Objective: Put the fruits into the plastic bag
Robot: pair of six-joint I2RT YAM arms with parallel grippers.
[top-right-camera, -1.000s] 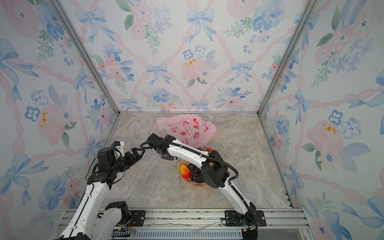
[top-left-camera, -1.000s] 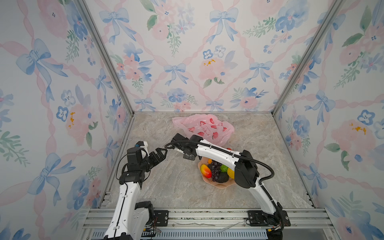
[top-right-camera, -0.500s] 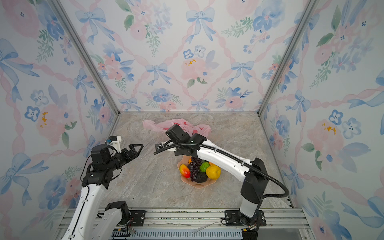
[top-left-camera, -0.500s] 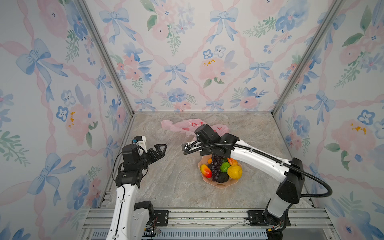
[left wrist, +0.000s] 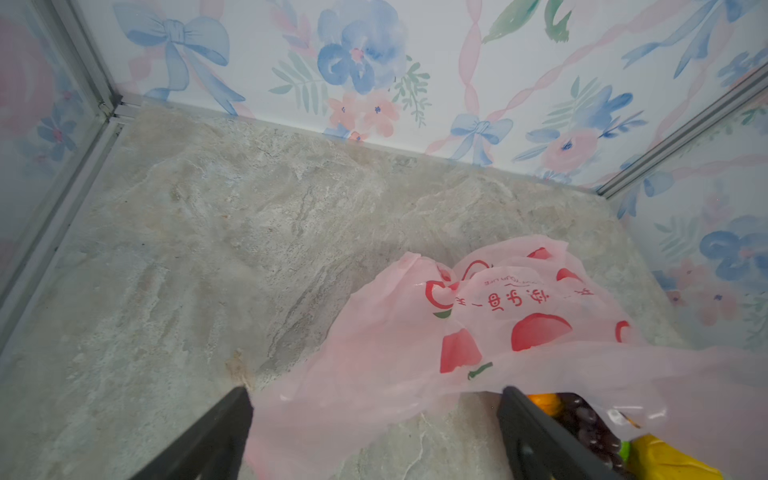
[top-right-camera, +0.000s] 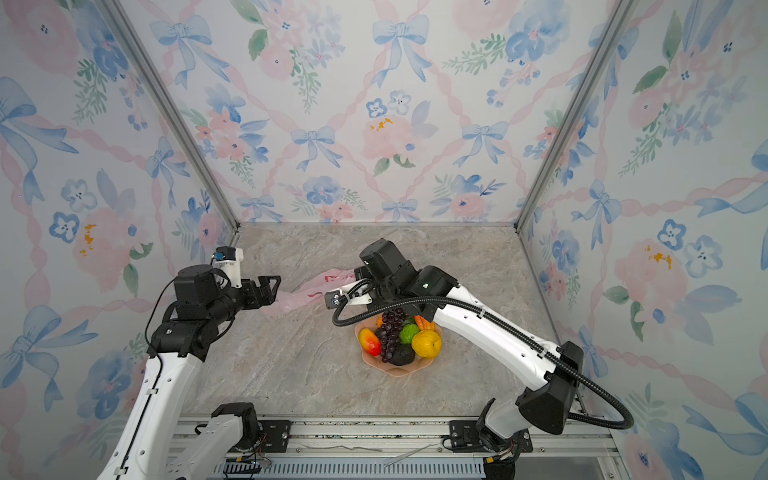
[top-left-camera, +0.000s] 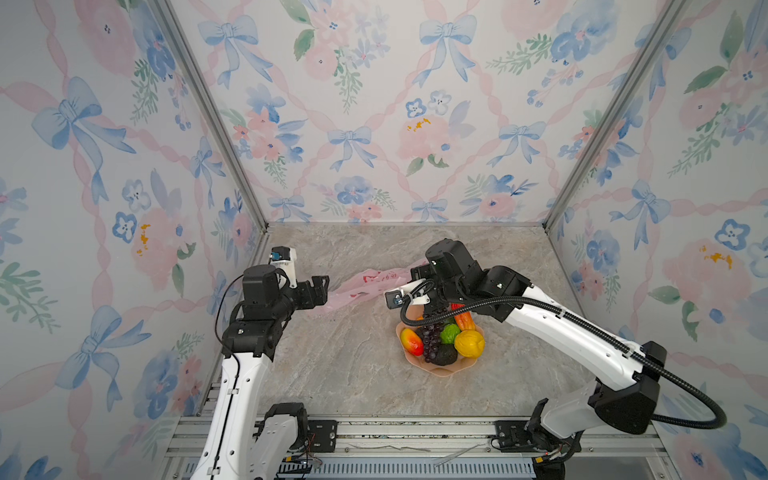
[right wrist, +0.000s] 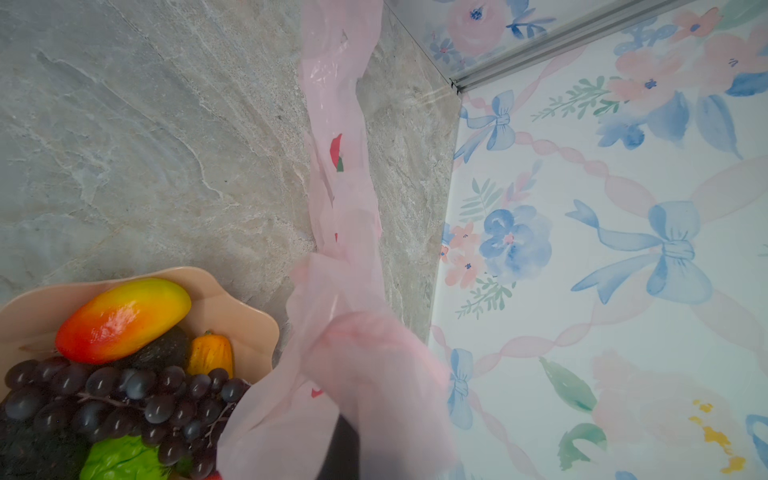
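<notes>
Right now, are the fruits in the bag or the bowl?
In the bowl. The fruits lie piled in it; the pink bag is stretched out beside it.

White links, black joints; right arm (top-left-camera: 569,332) ribbed black cable (top-left-camera: 490,304).

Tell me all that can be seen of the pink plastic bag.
The plastic bag is thin, translucent pink film, crinkled, printed with red fruit pictures and red writing. It is drawn out into a long loose strip over the marble table. The right gripper is shut on one bunched end beside the bowl; the other end lies below the open left gripper.
</notes>
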